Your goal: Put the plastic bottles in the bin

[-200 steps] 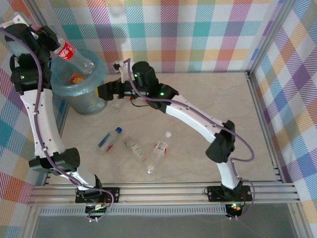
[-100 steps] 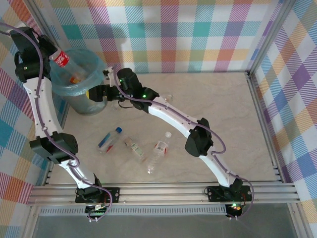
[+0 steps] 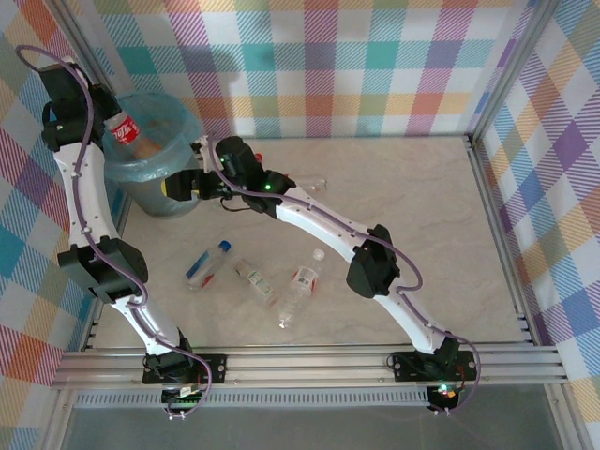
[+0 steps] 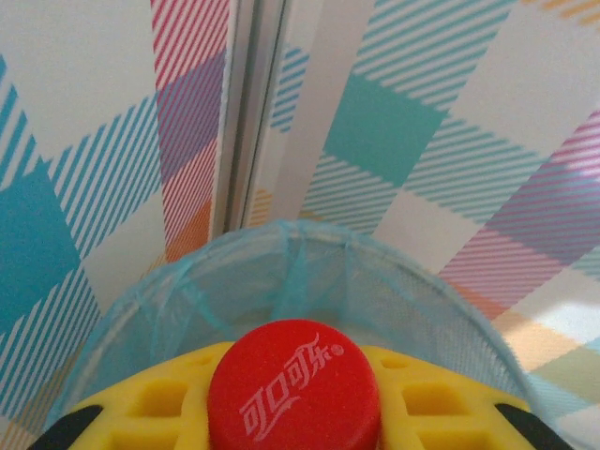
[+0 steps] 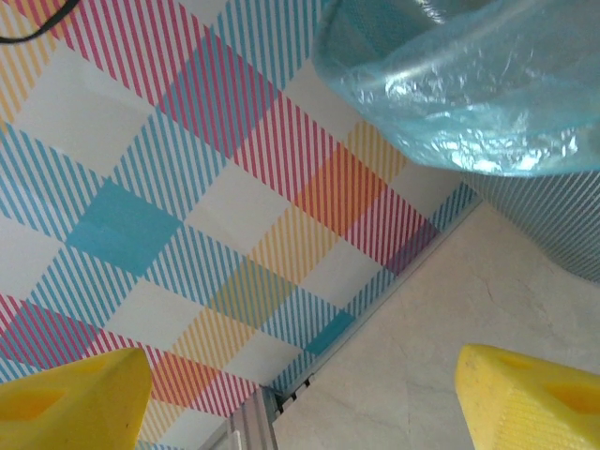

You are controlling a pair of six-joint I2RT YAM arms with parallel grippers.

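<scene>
The red-capped bottle (image 3: 124, 132) hangs tilted over the left part of the bin's mouth, its clear lower end pointing down inside the rim and its red label just above it. The bin (image 3: 184, 127), a round grey basket lined with a light-blue bag, stands at the far left of the table (image 3: 422, 216), close to the checked wall. Something orange (image 3: 146, 146) lies inside it. The left gripper (image 3: 105, 116) reaches over the bin's left edge and is clamped on the bottle's top end; in the left wrist view the red cap (image 4: 293, 382) sits between its yellow fingers (image 4: 141, 412), with the bag's rim just beyond. The right gripper (image 3: 172, 186) is beside the bin's right-hand wall, well above the table; its jaws stand wide apart with nothing between them, and in the right wrist view the bag's overhang fills the upper right. Nearer the arm bases than the bin, and well apart from it, three more bottles lie on their sides: a blue-capped bottle (image 3: 208, 263), a small white-labelled bottle (image 3: 254, 279) just to its right, and a white-capped bottle (image 3: 300, 287) farthest from the bin.
</scene>
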